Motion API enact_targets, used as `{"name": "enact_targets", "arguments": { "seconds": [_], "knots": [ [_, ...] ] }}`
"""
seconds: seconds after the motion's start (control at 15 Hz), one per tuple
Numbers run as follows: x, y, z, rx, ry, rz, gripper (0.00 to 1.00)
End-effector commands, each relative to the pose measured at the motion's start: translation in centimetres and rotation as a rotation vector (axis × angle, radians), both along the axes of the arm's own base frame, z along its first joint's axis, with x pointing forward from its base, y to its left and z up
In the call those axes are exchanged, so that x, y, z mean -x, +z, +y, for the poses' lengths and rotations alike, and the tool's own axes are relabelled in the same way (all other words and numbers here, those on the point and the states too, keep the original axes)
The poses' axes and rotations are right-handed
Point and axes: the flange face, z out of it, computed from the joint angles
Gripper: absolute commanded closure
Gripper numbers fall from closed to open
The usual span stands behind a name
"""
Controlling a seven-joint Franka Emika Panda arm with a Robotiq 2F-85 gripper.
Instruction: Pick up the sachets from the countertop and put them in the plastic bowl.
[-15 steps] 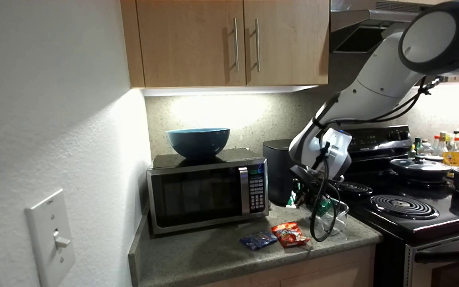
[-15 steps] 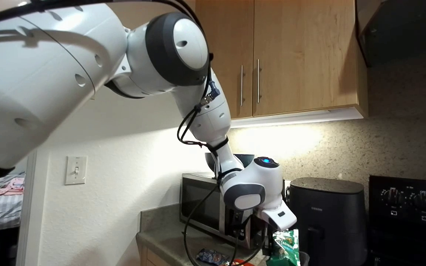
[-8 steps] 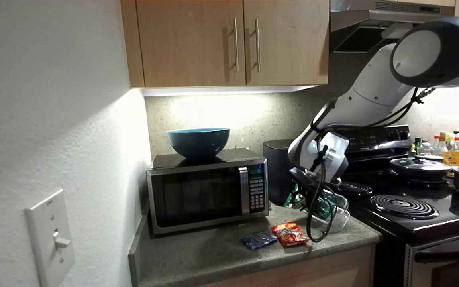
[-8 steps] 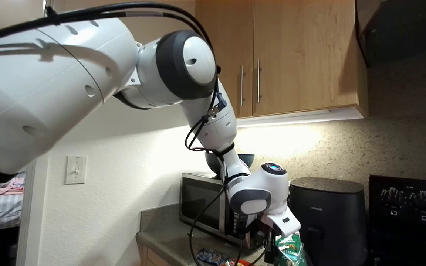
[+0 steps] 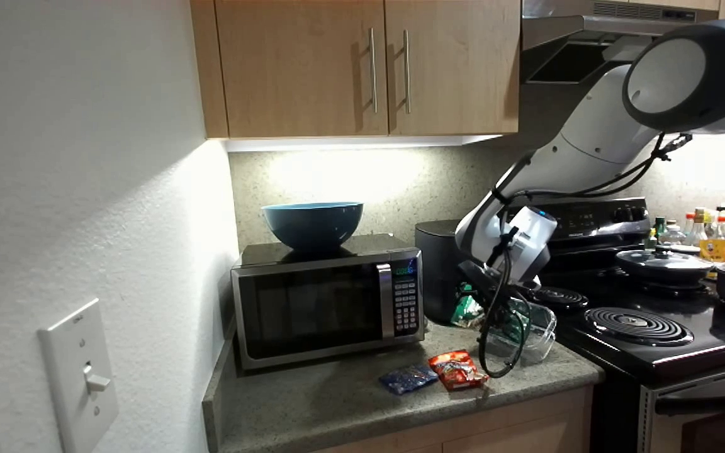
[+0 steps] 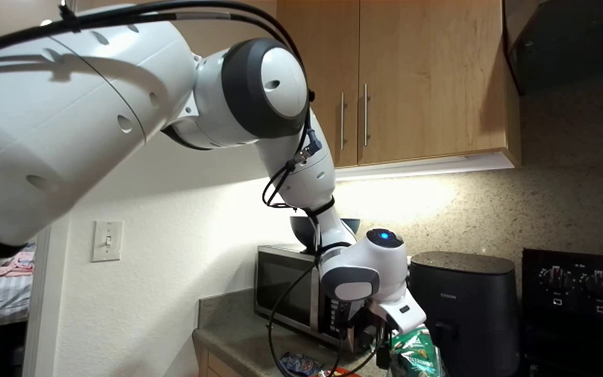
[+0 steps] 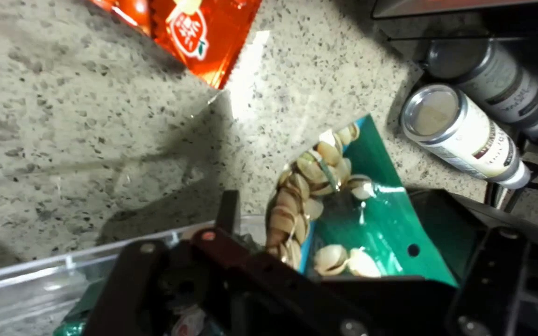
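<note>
Countertop below, the green sachet slants, corner toward the microwave, end effector spread.

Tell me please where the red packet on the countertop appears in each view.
In an exterior view: red packet, low, right of centre.
In an exterior view: red packet, bottom edge, right of centre.
Wrist view: red packet, top edge, left of centre.
Shared landmark: the countertop.

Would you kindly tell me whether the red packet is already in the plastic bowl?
No, the red packet lies on the countertop beside the blue packet.
</note>
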Motion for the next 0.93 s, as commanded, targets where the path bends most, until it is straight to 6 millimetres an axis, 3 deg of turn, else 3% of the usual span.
{"name": "enact_targets", "arguments": {
  "seconds": [0.0,0.27,0.47,0.6,0.67,0.8,0.87],
  "knots": [
    [2.5,4.2,1.4,0.081,-0.003,-0.095,0.0],
    [3.8,8.2,2.9,0.147,-0.074,-0.18,0.0],
    [4.8,10.0,4.1,0.145,-0.104,-0.2,0.0],
    [6.2,9.5,4.6,0.15,-0.124,-0.174,0.0],
    [3.8,9.6,4.2,0.132,-0.106,-0.203,0.0],
    [4.9,9.1,4.4,0.142,-0.107,-0.182,0.0],
    [4.7,7.5,5.2,0.115,-0.045,-0.151,0.0]
  ]
}}
